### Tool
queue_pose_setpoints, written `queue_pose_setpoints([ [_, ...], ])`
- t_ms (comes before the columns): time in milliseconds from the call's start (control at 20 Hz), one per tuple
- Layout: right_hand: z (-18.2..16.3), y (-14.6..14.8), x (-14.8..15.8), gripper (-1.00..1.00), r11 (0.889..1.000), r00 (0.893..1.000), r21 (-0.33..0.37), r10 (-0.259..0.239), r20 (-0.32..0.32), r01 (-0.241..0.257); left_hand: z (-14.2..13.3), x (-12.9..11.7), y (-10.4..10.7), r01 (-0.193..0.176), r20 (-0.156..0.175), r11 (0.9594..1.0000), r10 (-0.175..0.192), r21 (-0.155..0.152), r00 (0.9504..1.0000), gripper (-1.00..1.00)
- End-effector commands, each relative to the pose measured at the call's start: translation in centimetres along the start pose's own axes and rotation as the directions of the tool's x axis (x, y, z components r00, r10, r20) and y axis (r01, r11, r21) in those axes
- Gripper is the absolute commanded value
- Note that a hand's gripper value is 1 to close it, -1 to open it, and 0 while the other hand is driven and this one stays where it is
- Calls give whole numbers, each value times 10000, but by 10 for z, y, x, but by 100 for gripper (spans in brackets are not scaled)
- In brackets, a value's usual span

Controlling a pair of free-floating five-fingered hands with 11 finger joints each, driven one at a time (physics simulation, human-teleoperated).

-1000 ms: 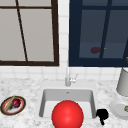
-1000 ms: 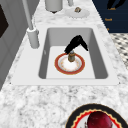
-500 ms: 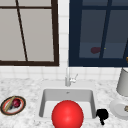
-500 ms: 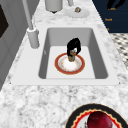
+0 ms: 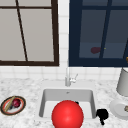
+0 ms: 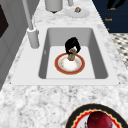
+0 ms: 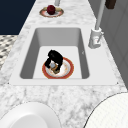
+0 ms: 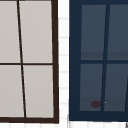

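Hand in the sink: I see one hand [image 6: 72, 45] down in the sink basin [image 6: 51, 37], over the red-rimmed plate [image 6: 69, 64]; from the side views alone I cannot tell which hand it is
Its fingers: they curl down round a small brownish object [image 6: 72, 55], clamped on it from above
Small object: it stands on the plate's white middle, right beneath the palm, touching the fingers; in the right side view the hand [image 7: 55, 59] covers it [image 7: 53, 65] from the far side
Plate: lies flat on the sink floor, about midway between the front and back edges
Other hand: I see a hand [image 5: 102, 115] in the front view at the sink's right rim, fingers hanging down; I cannot tell if they are curled
Red ball: a big red sphere [image 5: 67, 115] fronts the sink in the front view
Surroundings: faucet [image 6: 31, 30] behind the basin, a plate with a dark red fruit [image 7: 51, 9] on the counter
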Motion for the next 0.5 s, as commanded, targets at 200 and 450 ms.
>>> queue_pose_setpoints([
  [200, 0, 0, 0, 0, 10000, 10000, 0, 0, 0, 0, 2, 1, 33, 204, -203, 9997, -207, -122, 9996, 100],
  [450, 0, 0, 0, 0, 10000, 10000, 0, 0, 0, 0, 18, -5, 47, -402, -52, 9991, 403, 98, 9992, 100],
])
